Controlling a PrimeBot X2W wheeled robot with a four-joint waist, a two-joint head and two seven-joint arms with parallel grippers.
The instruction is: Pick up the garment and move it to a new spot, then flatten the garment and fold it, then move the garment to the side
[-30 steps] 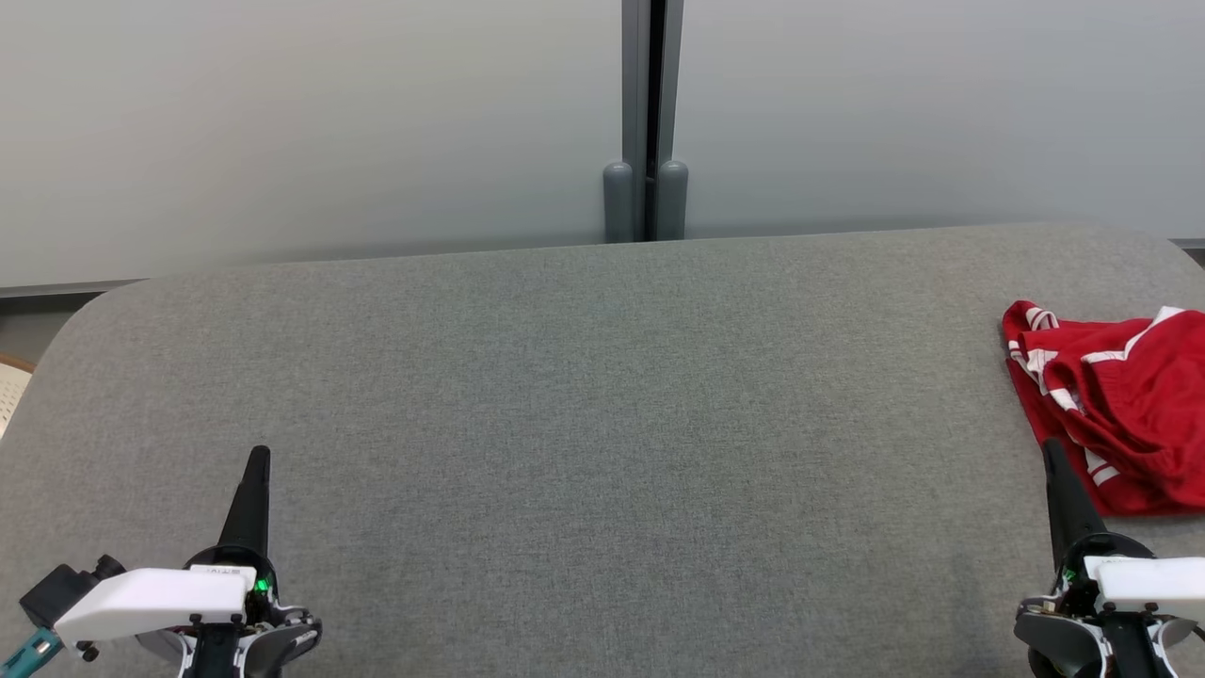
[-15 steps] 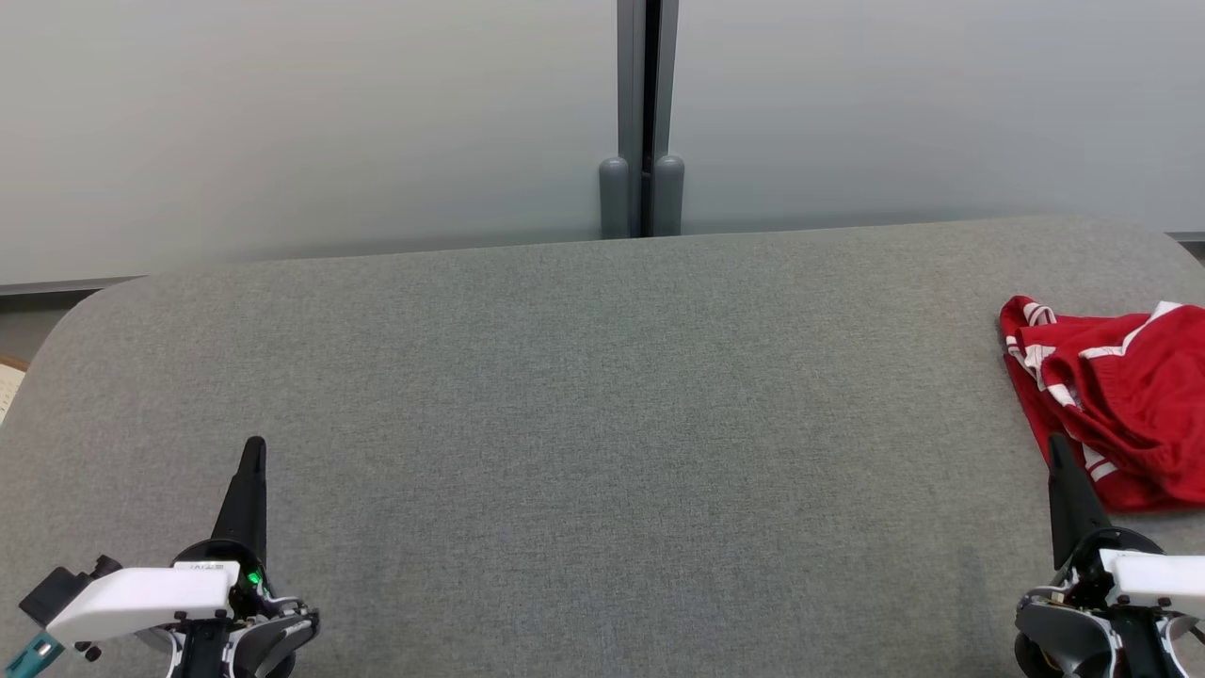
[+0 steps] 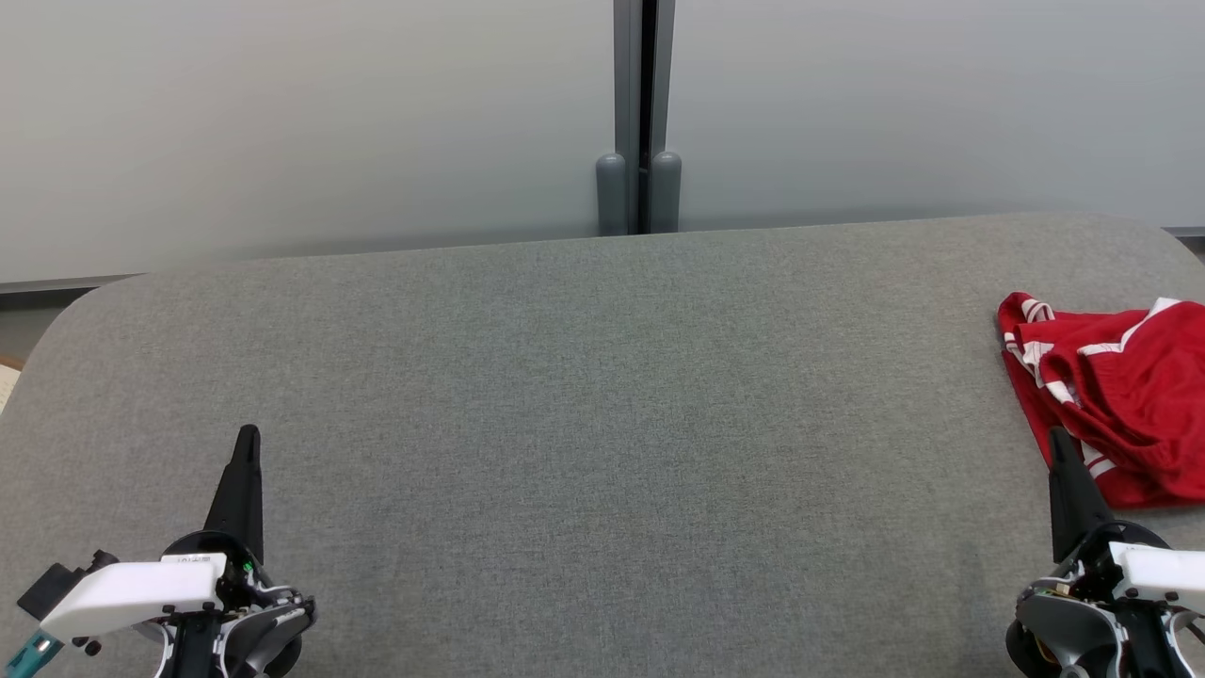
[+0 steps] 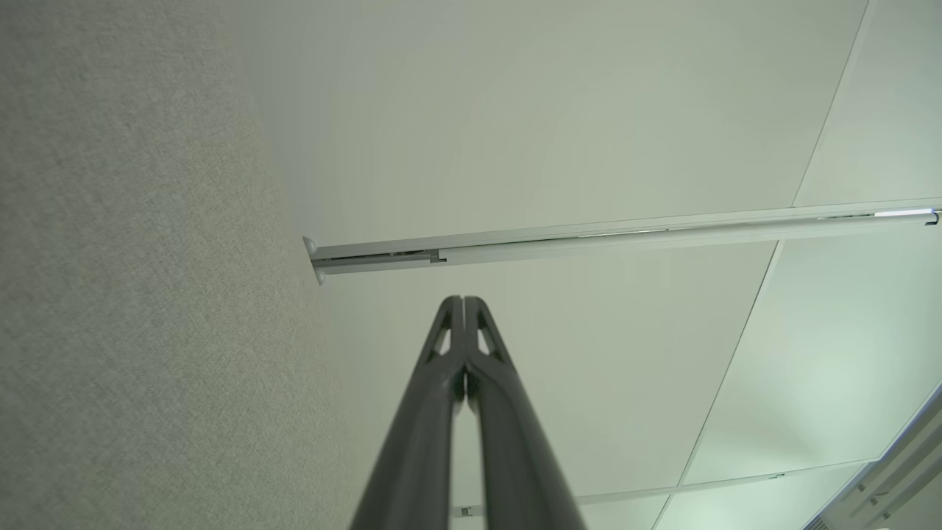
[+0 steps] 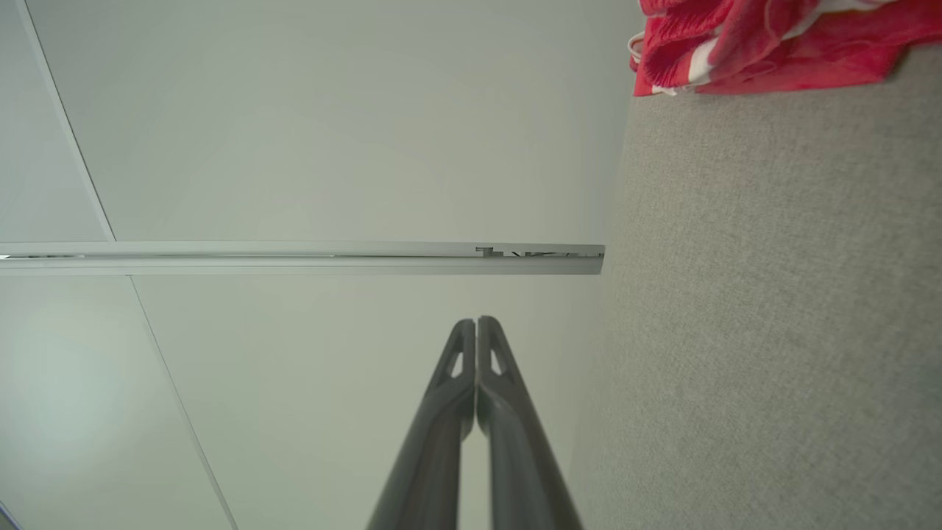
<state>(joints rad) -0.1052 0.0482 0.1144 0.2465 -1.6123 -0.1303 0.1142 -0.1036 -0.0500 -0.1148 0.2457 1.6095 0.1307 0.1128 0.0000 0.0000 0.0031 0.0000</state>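
The red, white-striped garment point(image 3: 1120, 414) is seen bunched at the far right of the grey padded surface point(image 3: 602, 395), partly cut off by the frame edge. The L gripper point(image 3: 248, 435) is held at near left, jaws pressed together w/ nothing between. The R gripper point(image 3: 1056, 438) is likewise closed & empty, tip just beside the garment's near edge.

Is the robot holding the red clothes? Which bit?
No, nothing is held. The left gripper and right gripper are shut and empty; the red garment lies apart.

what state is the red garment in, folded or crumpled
Crumpled: the red garment lies bunched in a heap, layers overlapping unevenly, not laid flat.
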